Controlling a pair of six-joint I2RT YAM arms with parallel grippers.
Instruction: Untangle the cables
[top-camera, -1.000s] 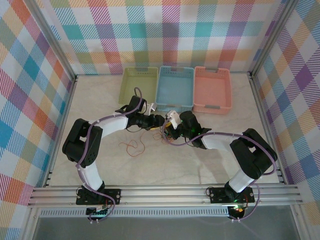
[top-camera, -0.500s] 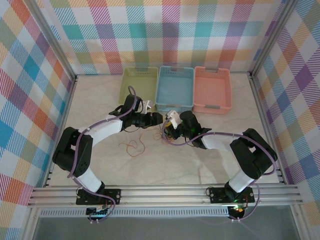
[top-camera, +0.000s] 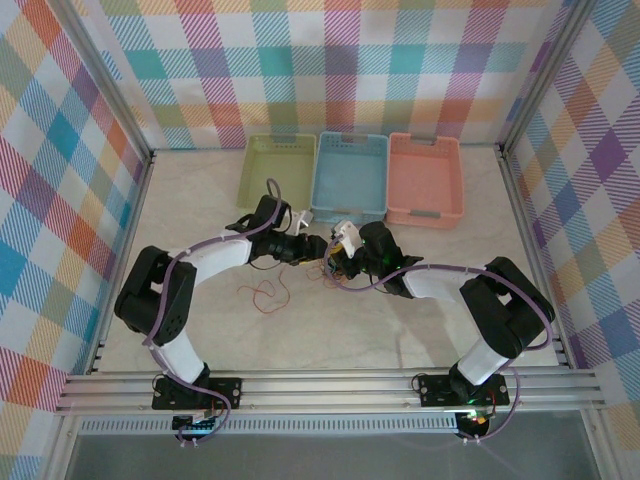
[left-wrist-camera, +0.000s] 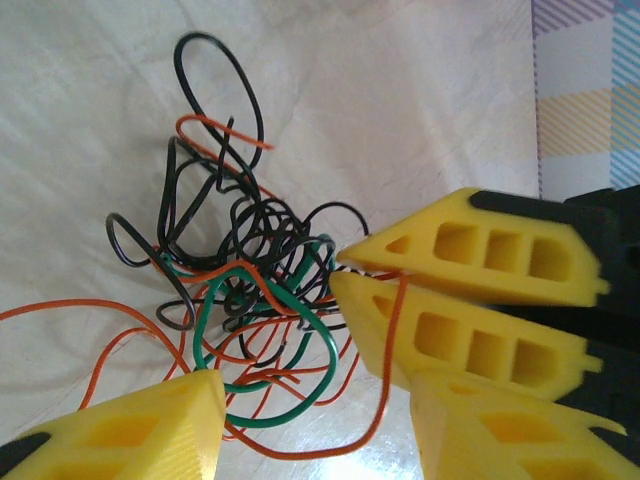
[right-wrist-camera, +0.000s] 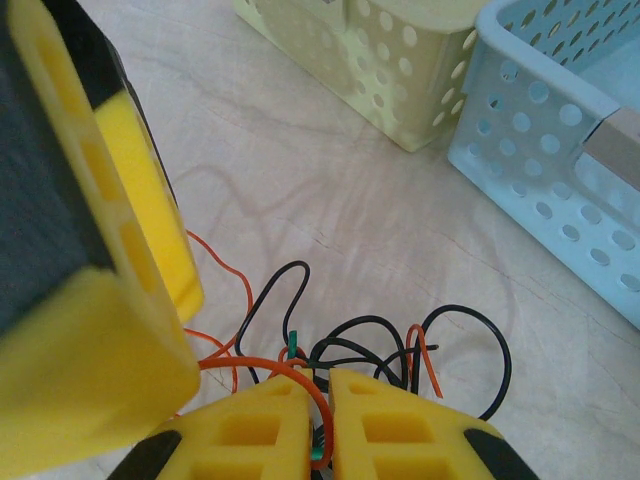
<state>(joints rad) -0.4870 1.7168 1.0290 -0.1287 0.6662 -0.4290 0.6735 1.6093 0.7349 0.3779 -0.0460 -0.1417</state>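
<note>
Right hand (right-wrist-camera: 318, 385) pinches the tangled cables (left-wrist-camera: 250, 270); left hand (left-wrist-camera: 315, 388) stands spread over them.

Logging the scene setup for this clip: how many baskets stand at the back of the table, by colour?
Green basket: 1
Blue basket: 1
Pink basket: 1
Total: 3

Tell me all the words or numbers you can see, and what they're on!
None: no word, number or sign can be read anywhere.
The green basket, blue basket and orange basket are plain.
The cables carry no print.
The small dark part below the near rail is too small to read.
</note>
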